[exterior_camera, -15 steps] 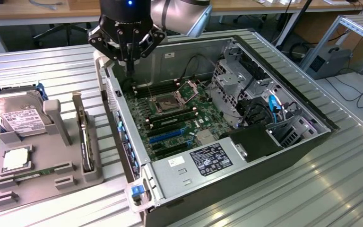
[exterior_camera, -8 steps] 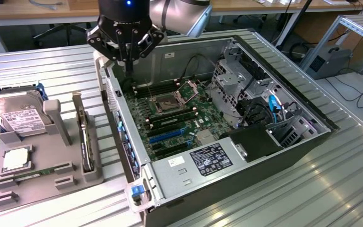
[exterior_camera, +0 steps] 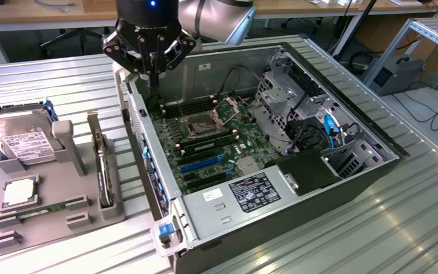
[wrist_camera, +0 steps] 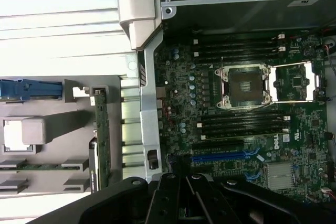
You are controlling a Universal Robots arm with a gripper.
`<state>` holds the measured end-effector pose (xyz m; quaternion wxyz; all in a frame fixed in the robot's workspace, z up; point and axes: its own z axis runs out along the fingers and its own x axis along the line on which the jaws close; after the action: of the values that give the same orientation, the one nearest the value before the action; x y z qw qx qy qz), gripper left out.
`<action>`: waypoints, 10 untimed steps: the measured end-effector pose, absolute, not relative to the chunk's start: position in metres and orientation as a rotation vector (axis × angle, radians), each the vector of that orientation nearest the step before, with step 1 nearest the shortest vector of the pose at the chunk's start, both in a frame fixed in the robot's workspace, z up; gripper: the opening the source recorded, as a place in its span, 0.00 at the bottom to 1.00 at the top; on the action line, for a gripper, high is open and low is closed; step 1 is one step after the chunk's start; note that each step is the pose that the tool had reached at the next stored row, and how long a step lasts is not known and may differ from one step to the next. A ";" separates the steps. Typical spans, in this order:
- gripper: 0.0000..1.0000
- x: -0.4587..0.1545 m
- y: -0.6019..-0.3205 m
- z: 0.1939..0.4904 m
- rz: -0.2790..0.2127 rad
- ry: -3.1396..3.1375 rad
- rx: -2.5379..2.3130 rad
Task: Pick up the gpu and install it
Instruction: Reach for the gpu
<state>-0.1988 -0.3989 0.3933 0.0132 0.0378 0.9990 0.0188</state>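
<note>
- Fingers [exterior_camera: 155, 73] clenched together, grasping nothing; pointing straight down
- In the exterior view they hang at about 11 o'clock, over the top corner of the open computer case [exterior_camera: 227, 228], just above its side rail
- Wrist view: fingers [wrist_camera: 170, 200] appear as dark closed links in front of the motherboard [wrist_camera: 236, 103], with the blue slot [wrist_camera: 218, 157] close by
- gpu [exterior_camera: 102, 165] not picked up: it stands on its long edge in a slot of the grey holder [exterior_camera: 52, 214], at 9 o'clock from the case and roughly 7 o'clock from the fingers, well apart from them
- Wrist view shows the gpu [wrist_camera: 100, 129] edge-on as a thin green strip in that same slot
- Holder rests on the ribbed metal bench [exterior_camera: 67, 85], just beside the case
- Hard drive [exterior_camera: 25, 140] with a white label leans in the holder at 10 o'clock from the gpu; a square processor chip [exterior_camera: 20, 191] lies at 8 o'clock from it
- Motherboard [exterior_camera: 211, 142] lies flat inside the case, its CPU socket [exterior_camera: 203, 123] open
- Silver arm [exterior_camera: 219, 17] enters at 12 o'clock
</note>
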 end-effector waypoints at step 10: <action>0.11 -0.201 -0.399 0.393 0.058 3.112 0.118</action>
<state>-0.2012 -0.3989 0.3933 0.0132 0.0378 0.9990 0.0187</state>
